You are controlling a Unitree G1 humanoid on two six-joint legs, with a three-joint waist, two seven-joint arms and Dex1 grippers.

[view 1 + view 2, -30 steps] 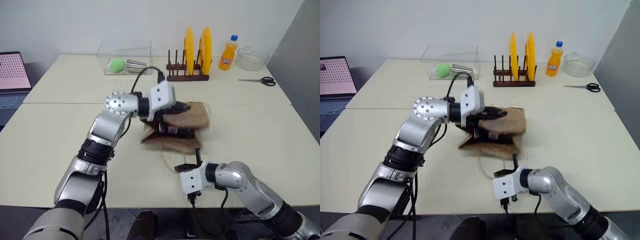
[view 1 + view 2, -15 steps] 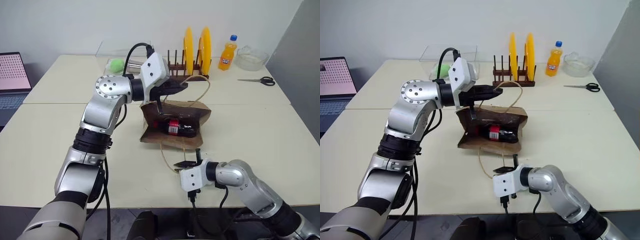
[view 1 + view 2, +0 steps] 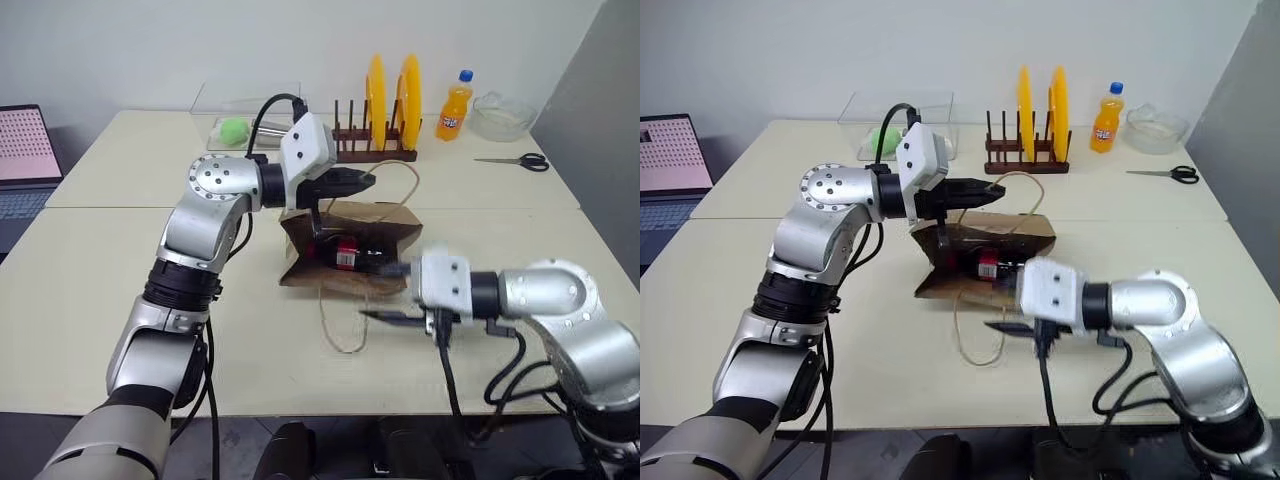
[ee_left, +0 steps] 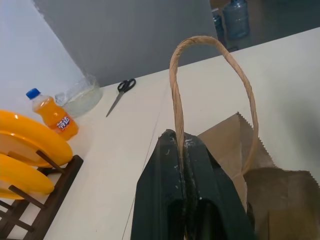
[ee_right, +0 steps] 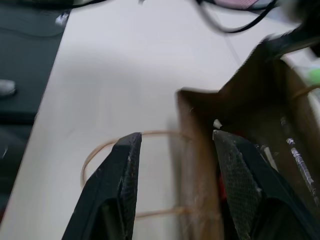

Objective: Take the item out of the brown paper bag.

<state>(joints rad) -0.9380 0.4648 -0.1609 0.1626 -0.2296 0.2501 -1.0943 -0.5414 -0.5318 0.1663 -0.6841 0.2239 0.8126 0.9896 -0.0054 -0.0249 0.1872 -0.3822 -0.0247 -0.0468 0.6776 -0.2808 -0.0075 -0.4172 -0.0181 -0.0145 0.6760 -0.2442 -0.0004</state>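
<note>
The brown paper bag lies on the table with its mouth facing me. My left gripper is shut on its upper loop handle and holds that side up. Inside lies the item, a dark cola bottle with a red label, on its side. My right gripper hangs open just in front of the bag's mouth, one finger at the height of the opening and one finger lower, over the second handle that lies slack on the table. It holds nothing.
At the back stand a wooden rack with yellow plates, an orange soda bottle, a glass bowl and scissors. A clear box with a green ball sits back left, and a laptop at the far left.
My left gripper lifted the handle, so the bag's mouth stands open with the bottle showing. My right gripper rose from the table's front edge to the bag's mouth and opened.
</note>
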